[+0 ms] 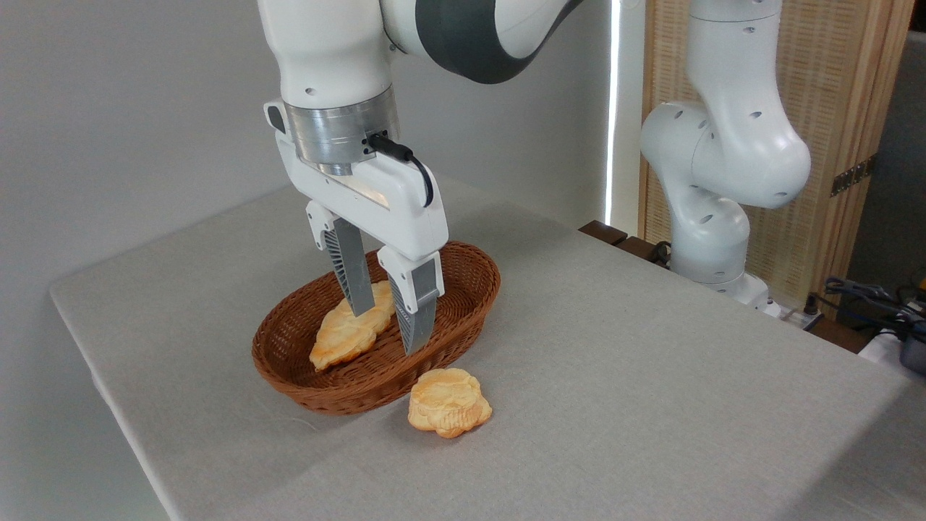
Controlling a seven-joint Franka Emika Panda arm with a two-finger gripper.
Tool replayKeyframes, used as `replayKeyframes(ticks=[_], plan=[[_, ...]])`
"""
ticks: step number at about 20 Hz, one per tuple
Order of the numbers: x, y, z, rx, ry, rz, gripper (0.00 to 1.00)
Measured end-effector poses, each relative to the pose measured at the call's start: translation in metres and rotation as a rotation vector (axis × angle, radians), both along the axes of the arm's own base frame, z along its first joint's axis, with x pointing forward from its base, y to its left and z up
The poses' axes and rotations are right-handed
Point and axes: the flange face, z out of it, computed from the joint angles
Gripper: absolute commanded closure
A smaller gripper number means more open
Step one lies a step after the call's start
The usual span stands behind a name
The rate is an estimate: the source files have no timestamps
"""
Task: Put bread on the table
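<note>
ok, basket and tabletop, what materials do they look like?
Basket: brown woven wicker or rattan, going by the visible weave; slight sheen. Table: covered in light grey-beige cloth, matte, with a fine fabric texture. What lies under the cloth can't be seen.

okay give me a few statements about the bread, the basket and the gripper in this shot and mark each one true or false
1. The braided loaf lies inside the wicker basket. True.
2. The small round bun is in the basket too. False: it sits on the table, just in front of the basket.
3. The gripper is open, one finger on each side of the loaf's far end. True.
4. The basket is tipped on its side. False: it stands upright.
</note>
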Motion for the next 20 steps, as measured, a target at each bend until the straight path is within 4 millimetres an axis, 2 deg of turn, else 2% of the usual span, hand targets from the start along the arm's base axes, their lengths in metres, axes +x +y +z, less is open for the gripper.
replayKeyframes(ticks=[13, 20], plan=[[-0.001, 0.001, 0.002, 0.000, -0.005, 0.001, 0.00], [-0.005, 0.001, 0.011, -0.002, -0.012, 0.000, 0.00]])
